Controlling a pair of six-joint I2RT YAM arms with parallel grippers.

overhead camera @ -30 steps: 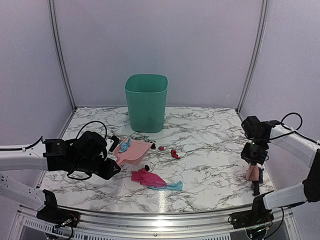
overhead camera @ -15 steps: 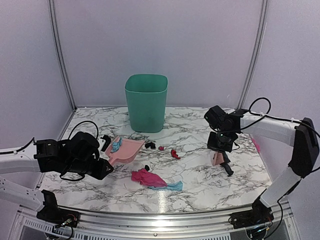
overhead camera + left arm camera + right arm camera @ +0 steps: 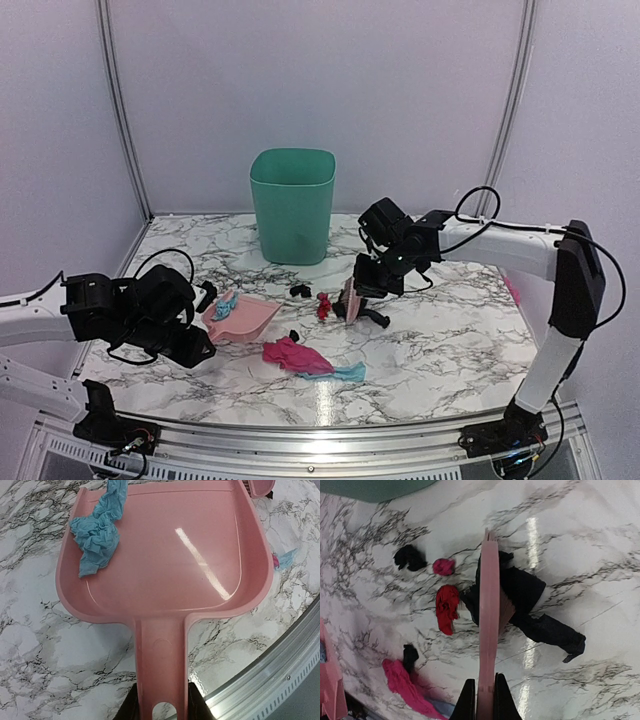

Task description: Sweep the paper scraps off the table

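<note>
Pink and blue scraps (image 3: pixel 305 360) lie on my table (image 3: pixel 440 350) up front. My left gripper (image 3: pixel 161 705) clamps the dustpan (image 3: pixel 165 570) handle, one blue scrap (image 3: pixel 97 535) inside. My right gripper (image 3: pixel 482 697) pinches the brush (image 3: pixel 488 605), red scrap (image 3: pixel 447 607) just beside it. Bin (image 3: pixel 292 205) behind.

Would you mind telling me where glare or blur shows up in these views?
Top external: sharp, light reflected on the table near its front edge; left wrist: sharp, glare streak on the dustpan; right wrist: slightly blurred, glare stripes too.
</note>
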